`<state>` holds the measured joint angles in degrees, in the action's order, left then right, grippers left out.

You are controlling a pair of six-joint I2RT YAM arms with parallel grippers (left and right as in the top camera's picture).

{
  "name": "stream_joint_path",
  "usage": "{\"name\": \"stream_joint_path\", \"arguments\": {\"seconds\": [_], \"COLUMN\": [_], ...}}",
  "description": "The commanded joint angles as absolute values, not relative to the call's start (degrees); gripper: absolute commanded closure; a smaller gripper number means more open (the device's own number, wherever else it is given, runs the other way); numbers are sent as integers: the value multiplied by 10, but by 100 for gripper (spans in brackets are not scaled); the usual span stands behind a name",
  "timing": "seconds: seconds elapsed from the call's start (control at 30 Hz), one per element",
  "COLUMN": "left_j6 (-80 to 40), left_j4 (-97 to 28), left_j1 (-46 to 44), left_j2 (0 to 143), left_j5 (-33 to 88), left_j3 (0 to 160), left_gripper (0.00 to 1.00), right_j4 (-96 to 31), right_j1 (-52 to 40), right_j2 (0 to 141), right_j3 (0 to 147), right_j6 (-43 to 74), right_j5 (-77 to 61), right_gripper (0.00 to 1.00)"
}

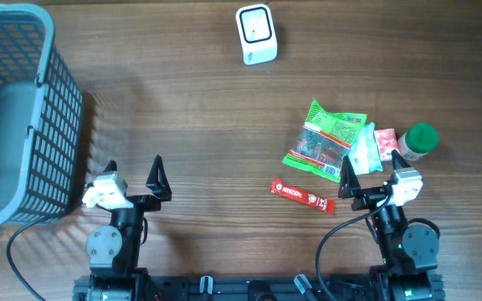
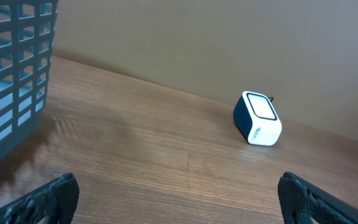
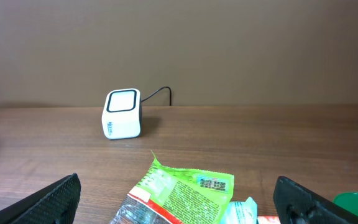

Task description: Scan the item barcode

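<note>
Nearer the arms than the single scanner (image 1: pixel 256 33) are clustered one green packet (image 1: pixel 326 140), one red sachet (image 1: pixel 302 196), two small pouches (image 1: pixel 365 152) and one green-lidded jar (image 1: pixel 417 140); one basket (image 1: pixel 53 109) is set to its left. The left gripper (image 1: pixel 134 167) and right gripper (image 1: pixel 368 167) are held low, spread wide, empty.

The basket (image 1: pixel 61 125) is grey-blue with a grid pattern, the scanner (image 1: pixel 256 33) white, the packet (image 1: pixel 325 138) green, the thin sachet (image 1: pixel 303 196) red.

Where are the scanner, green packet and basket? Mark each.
scanner (image 1: pixel 256 33): overhead view, on its top face.
green packet (image 1: pixel 329 138): overhead view, on the middle of the wrapper.
basket (image 1: pixel 61 130): overhead view, on its mesh side wall.
</note>
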<state>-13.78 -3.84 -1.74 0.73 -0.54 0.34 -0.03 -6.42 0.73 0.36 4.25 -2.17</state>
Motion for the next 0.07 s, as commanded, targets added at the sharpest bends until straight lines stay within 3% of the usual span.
{"name": "stream_joint_path", "arguments": {"seconds": [0.0,0.03], "left_j6": [-126,-126], "left_j4": [-43,-43], "left_j1": [-12,-12], "left_j2": [3,3], "left_j5": [6,6], "left_j3": [3,3], "left_gripper": [0,0], "right_j4": [1,1], "right_j1": [-61,-61], "right_j2": [3,3], "right_j3": [3,3], "right_j6": [46,46], "right_j5": [-31,-31], "right_gripper": [0,1]}}
